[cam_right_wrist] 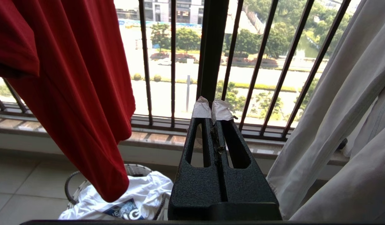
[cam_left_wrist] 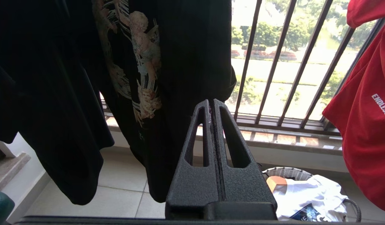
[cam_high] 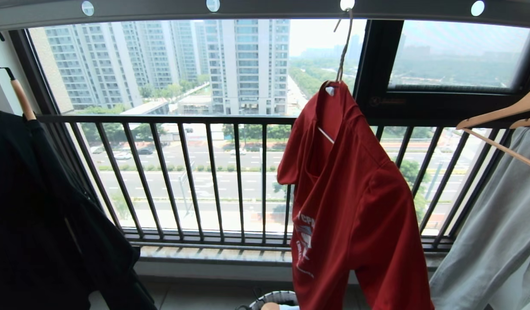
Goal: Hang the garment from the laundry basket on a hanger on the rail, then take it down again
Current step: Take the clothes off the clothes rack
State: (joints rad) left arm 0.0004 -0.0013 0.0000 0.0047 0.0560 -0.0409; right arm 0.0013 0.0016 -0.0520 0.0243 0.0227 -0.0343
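The red garment (cam_high: pixel 355 206) hangs crooked on the thin wire hanger (cam_high: pixel 343 51), whose hook sits in a hole of the pale grey rail (cam_high: pixel 265 7) overhead. Its hem also shows in the left wrist view (cam_left_wrist: pixel 364 125) and the right wrist view (cam_right_wrist: pixel 73 93). The laundry basket (cam_high: pixel 275 298) stands on the floor below it, holding a white shirt (cam_right_wrist: pixel 129 200). Neither arm shows in the head view. My left gripper (cam_left_wrist: pixel 211 103) is shut and empty, low beside a black shirt. My right gripper (cam_right_wrist: pixel 211 109), its tips wrapped in white tape, is shut and empty, right of the garment.
A black printed shirt (cam_left_wrist: pixel 142 62) hangs at the left, a pale grey garment (cam_high: pixel 497 241) on wooden hangers (cam_high: pixel 501 114) at the right. The black railing (cam_high: pixel 247 172) with vertical bars runs along the window behind.
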